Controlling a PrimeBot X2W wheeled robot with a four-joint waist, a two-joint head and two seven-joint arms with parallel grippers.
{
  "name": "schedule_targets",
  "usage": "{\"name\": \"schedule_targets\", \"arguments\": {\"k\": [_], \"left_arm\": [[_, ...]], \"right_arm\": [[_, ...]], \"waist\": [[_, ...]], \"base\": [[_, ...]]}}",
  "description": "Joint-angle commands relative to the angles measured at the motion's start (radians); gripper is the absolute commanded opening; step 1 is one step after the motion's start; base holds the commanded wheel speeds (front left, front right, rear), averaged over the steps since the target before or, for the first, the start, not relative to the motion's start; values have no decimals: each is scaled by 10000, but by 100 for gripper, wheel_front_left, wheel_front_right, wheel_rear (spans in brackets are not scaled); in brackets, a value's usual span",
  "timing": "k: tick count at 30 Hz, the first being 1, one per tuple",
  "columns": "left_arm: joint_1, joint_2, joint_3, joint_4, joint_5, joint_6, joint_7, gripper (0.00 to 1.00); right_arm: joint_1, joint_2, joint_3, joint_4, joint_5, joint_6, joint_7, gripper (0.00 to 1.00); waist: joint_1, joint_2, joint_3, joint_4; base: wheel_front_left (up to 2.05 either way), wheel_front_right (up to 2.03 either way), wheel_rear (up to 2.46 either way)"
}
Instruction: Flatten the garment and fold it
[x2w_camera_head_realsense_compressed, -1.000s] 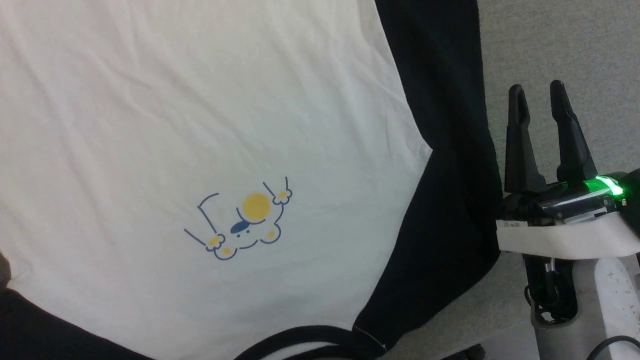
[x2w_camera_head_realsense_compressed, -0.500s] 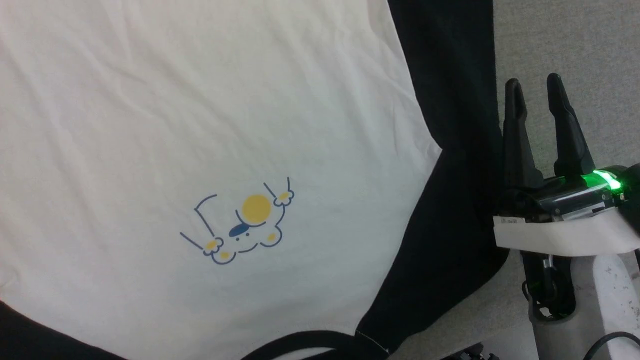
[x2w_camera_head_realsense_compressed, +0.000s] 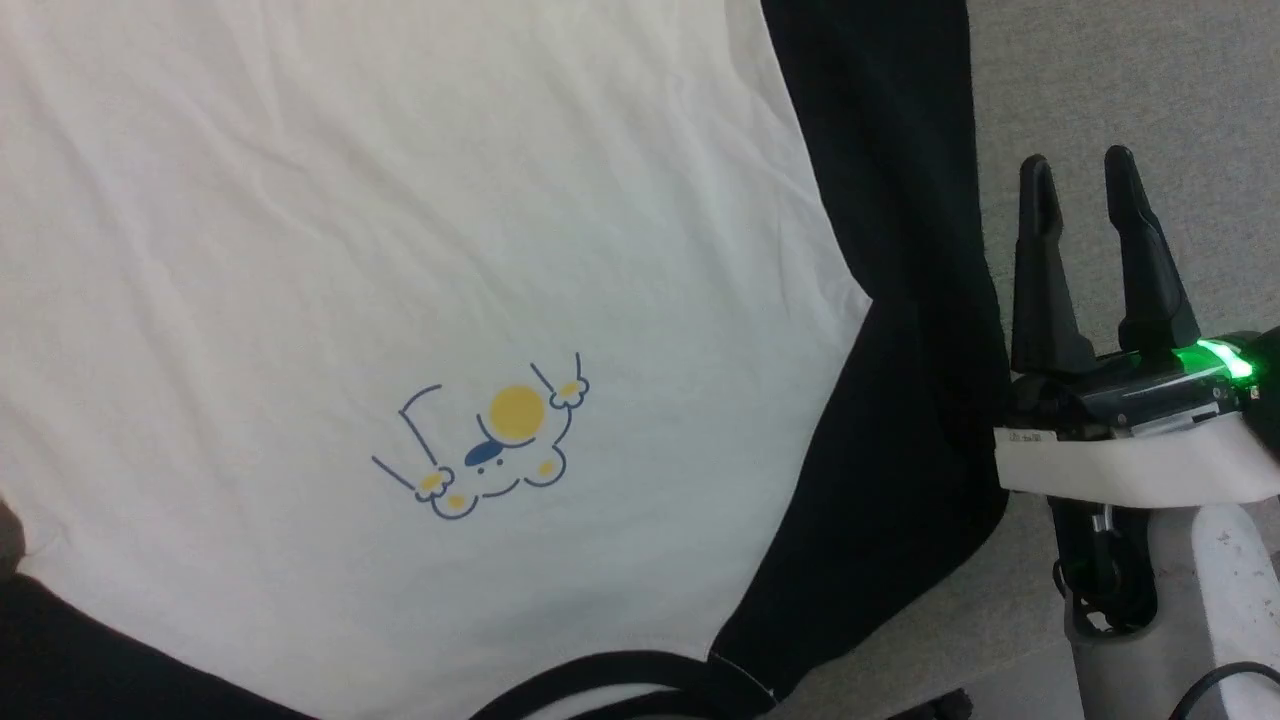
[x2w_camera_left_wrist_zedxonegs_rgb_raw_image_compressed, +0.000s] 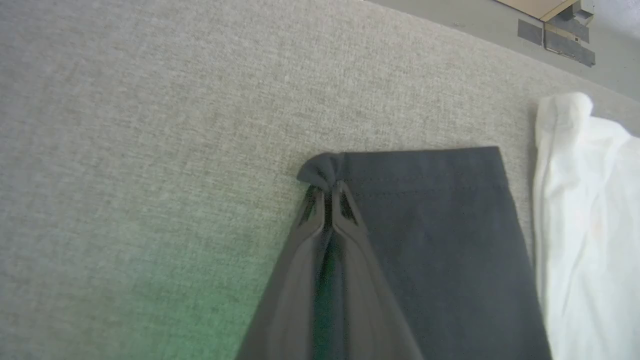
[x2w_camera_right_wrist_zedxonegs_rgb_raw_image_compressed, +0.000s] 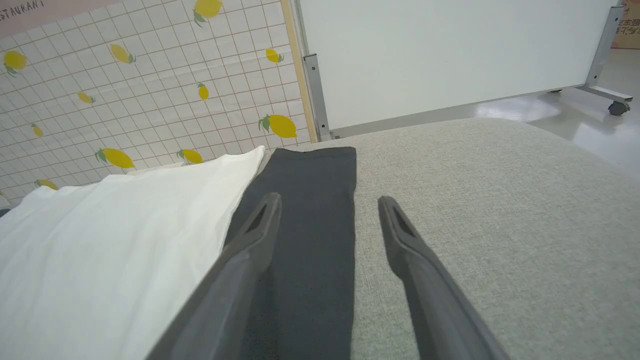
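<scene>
On grey surface (x2w_camera_left_wrist_zedxonegs_rgb_raw_image_compressed: 125, 125), left tool (x2w_camera_left_wrist_zedxonegs_rgb_raw_image_compressed: 327, 192) clamped on black sleeve corner of garment (x2w_camera_left_wrist_zedxonegs_rgb_raw_image_compressed: 440, 225), right tool (x2w_camera_right_wrist_zedxonegs_rgb_raw_image_compressed: 328, 200) spread wide, empty.

The garment (x2w_camera_head_realsense_compressed: 400, 200) runs off the head view's top, left and bottom edges, its black collar (x2w_camera_head_realsense_compressed: 610, 660) cut short. The label (x2w_camera_head_realsense_compressed: 1030, 437) on the right gripper (x2w_camera_head_realsense_compressed: 1078, 165) is too small to read.

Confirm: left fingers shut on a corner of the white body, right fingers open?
Not quite. The left wrist view shows the left fingers shut on a corner of the garment's black sleeve, not the white body. The right fingers are open, as stated.
</scene>
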Motion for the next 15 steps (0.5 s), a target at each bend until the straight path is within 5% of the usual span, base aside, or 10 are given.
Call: {"name": "schedule_targets", "arguments": {"k": [1,6,15], "left_arm": [[207,-196,-64,230,187,-169,-464,0],[501,-622,275,616,298,-599,-2129,0],[2363,-1323,1185,316,-83,-1249,-3287,0]], "right_arm": [[-108,7,-63,12,-100,-15,-59,100],[167,7,-311,60,-421,-15,-59,100],[1007,7,-787,95,-1283,-15,-45,100]], "waist": [[0,0,-343,219],[0,0,-1275,780],[0,0,-3441,2249]], "base": [[0,0,0],[0,0,0],[0,0,0]]}}
